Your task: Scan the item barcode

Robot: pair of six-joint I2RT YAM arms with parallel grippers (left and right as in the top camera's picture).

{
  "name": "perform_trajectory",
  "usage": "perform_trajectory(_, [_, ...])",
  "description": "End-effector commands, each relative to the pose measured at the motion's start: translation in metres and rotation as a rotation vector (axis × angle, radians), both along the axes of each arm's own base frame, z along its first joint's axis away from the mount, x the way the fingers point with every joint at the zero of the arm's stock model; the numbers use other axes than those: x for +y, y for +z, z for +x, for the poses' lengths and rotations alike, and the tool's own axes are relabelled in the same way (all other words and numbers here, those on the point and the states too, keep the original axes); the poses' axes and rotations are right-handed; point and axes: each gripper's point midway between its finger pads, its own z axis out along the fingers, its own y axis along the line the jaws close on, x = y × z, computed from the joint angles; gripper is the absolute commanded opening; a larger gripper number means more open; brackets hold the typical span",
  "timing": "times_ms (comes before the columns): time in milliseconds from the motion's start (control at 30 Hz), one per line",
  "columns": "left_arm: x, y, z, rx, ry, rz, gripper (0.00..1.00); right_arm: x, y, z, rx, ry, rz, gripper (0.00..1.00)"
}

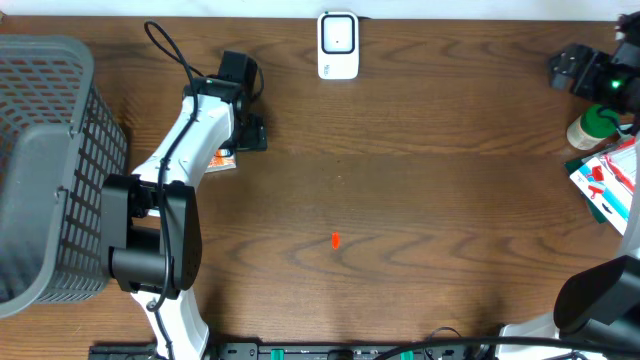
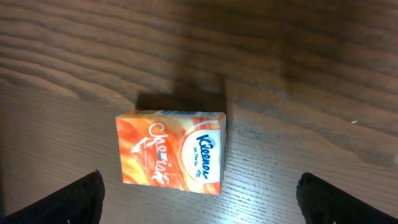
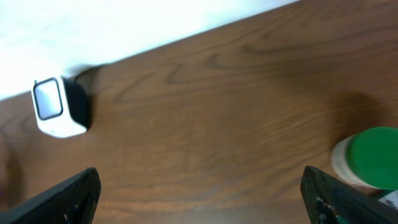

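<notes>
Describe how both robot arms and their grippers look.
The left arm has white links, bulky black joint housings and a black cable looping along it. The right arm, mostly out of frame, shows a black joint and white link. The left gripper and right gripper have blunt black fingers.

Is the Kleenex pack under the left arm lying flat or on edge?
Lying flat. The Kleenex pack shows its broad orange printed face to the left wrist camera, resting on the table.

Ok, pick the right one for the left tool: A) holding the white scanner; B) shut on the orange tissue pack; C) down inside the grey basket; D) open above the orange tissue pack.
D: the left tool hangs open over the orange tissue pack, both fingers clear of it.
</notes>
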Motion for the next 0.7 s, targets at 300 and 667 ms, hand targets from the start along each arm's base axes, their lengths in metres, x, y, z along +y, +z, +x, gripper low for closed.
perform_trajectory(300, [0.032, -0.003, -0.005, -0.044, 0.185, 0.129, 0.98, 0.026, -0.009, -0.001, 0.043, 0.080, -0.031, 0.99])
perform_trajectory(667, [0.034, -0.035, -0.019, -0.035, 0.223, 0.118, 0.98, 0.027, -0.012, -0.004, 0.057, 0.085, -0.031, 0.99])
